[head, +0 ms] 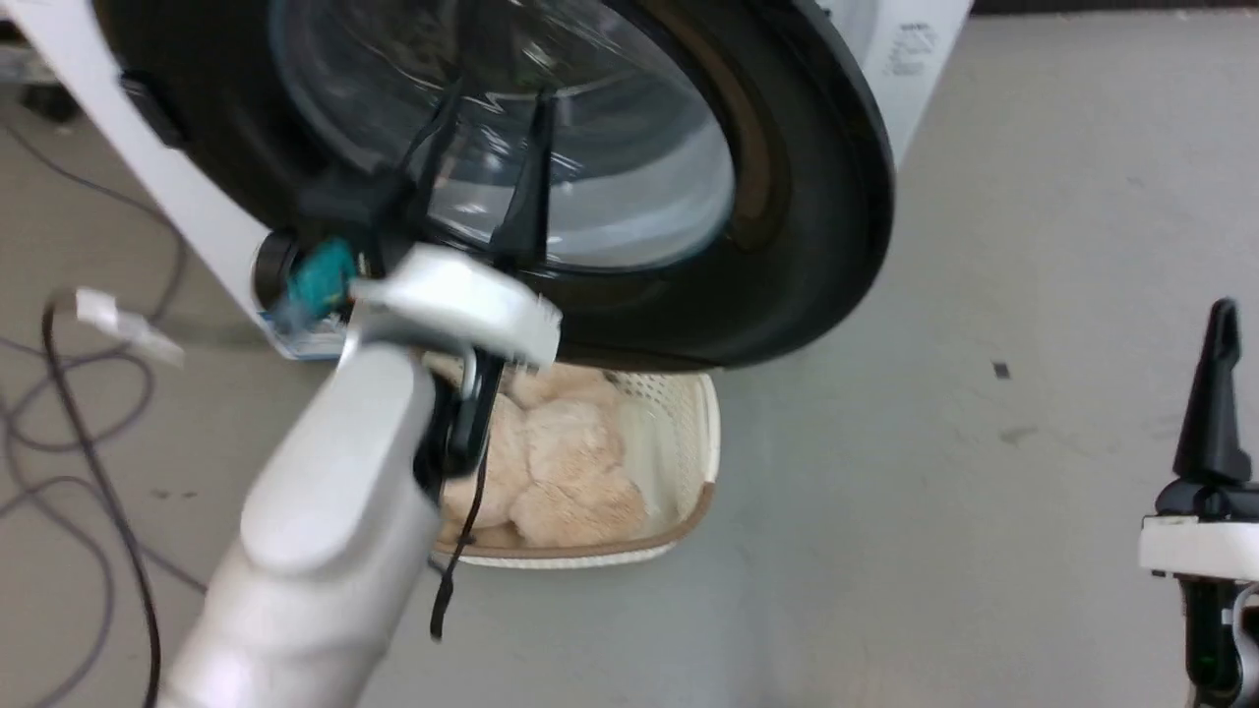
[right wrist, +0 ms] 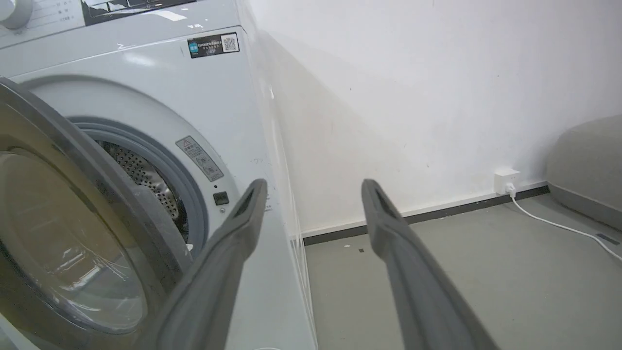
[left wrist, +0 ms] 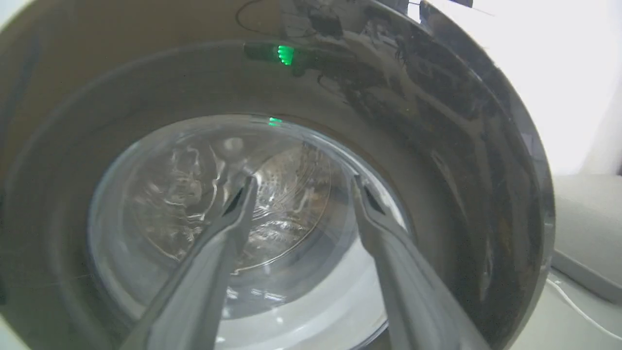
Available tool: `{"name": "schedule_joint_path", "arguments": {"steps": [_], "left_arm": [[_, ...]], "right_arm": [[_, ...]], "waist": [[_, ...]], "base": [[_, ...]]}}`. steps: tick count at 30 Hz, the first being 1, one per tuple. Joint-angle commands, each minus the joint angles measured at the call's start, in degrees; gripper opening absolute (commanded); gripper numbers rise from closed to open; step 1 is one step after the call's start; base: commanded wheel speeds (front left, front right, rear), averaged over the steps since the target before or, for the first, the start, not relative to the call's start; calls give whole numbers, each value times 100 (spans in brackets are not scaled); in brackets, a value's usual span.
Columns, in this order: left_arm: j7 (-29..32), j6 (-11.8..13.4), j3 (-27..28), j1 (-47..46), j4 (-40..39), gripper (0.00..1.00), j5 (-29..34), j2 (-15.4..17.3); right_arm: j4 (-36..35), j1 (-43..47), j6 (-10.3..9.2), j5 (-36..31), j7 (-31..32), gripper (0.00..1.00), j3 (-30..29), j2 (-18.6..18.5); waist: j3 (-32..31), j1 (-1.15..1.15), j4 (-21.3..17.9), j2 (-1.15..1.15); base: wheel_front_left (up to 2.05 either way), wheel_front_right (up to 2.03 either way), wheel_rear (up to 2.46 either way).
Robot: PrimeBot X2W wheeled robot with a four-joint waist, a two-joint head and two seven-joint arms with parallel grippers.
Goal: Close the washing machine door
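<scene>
- At the near right, above the floor point(head: 934, 442), the right pincer point(right wrist: 315, 187) hangs with its fingers apart and nothing between them, well clear of the door.
- At the near left, cables point(head: 89, 472) lie loose on the floor.
- Just beyond the left forearm, a cream basket point(head: 703, 413) sits on the floor under the door's lower edge, with a beige fluffy bundle point(head: 566, 462) in it.
- Further in, the left pincer point(left wrist: 303, 182) points at the door point(head: 807, 197), fingers spread, tips right by the glass bowl; I cannot tell whether they touch it.
- The door stands ajar: its right edge is off the washer point(right wrist: 218, 107), and the grey gasket point(right wrist: 189, 189) and steel drum point(right wrist: 131, 165) show in the gap.
- Far right, a white wall point(right wrist: 413, 97) carries a socket point(right wrist: 505, 180).
</scene>
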Motion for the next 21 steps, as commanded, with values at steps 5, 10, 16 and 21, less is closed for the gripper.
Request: {"name": "schedule_joint_path", "arguments": {"steps": [5,10,16,21], "left_arm": [[-23,543,698,1104,-1008,100,1397,6],[-23,695,1202,1969,-1696,100,1957,-18],[-23,795,1712,2855,-2128,100,2282,-13],[-23,785,2004,3376,-2377,100,2429,-113]], "right_arm": [[-416,-157,5,-29,-24,100,62,-3],[-827,-223,5,1,-24,100,483,-3],[-1161,-296,5,-44,-24,100,1225,-3],[-1201,-323,5,-180,-24,0,2059,-212]], "waist": [[-432,0,401,0],[-637,0,644,0],[-751,0,874,0],[-748,0,1002,0]], "base": [[0,0,0],[0,0,0],[0,0,0],[0,0,0]]}}
